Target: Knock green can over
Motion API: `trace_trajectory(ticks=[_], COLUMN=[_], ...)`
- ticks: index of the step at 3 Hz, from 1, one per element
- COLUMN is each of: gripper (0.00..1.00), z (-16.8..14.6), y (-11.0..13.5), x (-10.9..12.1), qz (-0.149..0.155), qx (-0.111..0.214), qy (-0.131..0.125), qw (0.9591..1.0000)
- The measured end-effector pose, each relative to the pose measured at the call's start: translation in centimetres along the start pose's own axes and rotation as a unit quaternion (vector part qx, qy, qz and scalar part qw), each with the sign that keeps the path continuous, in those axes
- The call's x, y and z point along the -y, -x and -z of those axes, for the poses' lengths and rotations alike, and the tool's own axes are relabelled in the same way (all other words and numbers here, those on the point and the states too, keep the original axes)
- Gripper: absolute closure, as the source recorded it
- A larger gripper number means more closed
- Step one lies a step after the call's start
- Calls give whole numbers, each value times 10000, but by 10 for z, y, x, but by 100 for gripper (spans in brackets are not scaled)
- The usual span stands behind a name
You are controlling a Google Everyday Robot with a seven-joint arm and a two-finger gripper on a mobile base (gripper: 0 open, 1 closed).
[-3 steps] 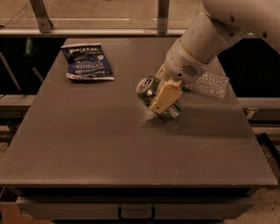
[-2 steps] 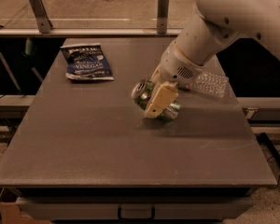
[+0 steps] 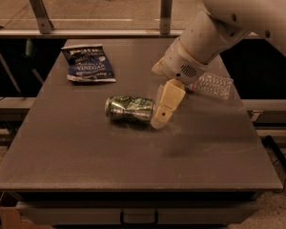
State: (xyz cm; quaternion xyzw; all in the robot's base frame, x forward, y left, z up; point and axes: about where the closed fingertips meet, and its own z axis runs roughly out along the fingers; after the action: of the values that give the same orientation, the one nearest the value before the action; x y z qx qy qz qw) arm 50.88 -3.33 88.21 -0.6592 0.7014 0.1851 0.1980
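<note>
The green can (image 3: 130, 109) lies on its side near the middle of the dark table (image 3: 86, 151), its silver top pointing left and its body dented at the waist. My gripper (image 3: 163, 113) hangs from the white arm at the can's right end, its tan fingers (image 3: 168, 101) pointing down and touching or almost touching the can's base.
A blue chip bag (image 3: 88, 62) lies at the back left of the table. A clear plastic water bottle (image 3: 210, 85) lies on its side at the right, behind my arm. A rail with metal posts (image 3: 166, 6) runs behind the table.
The can was tilted against my gripper and has gone over to the left; it now lies flat on the table. My gripper has stayed at its right end.
</note>
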Motion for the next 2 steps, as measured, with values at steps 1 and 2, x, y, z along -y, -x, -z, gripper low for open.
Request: trace_trajectory(ticks=[1, 2], gripper=[0, 0], z=[13, 66], y=[-5, -31], x=[4, 11], qz=[-86, -134], qx=[180, 663], qy=[-155, -712], qw=[9997, 9952])
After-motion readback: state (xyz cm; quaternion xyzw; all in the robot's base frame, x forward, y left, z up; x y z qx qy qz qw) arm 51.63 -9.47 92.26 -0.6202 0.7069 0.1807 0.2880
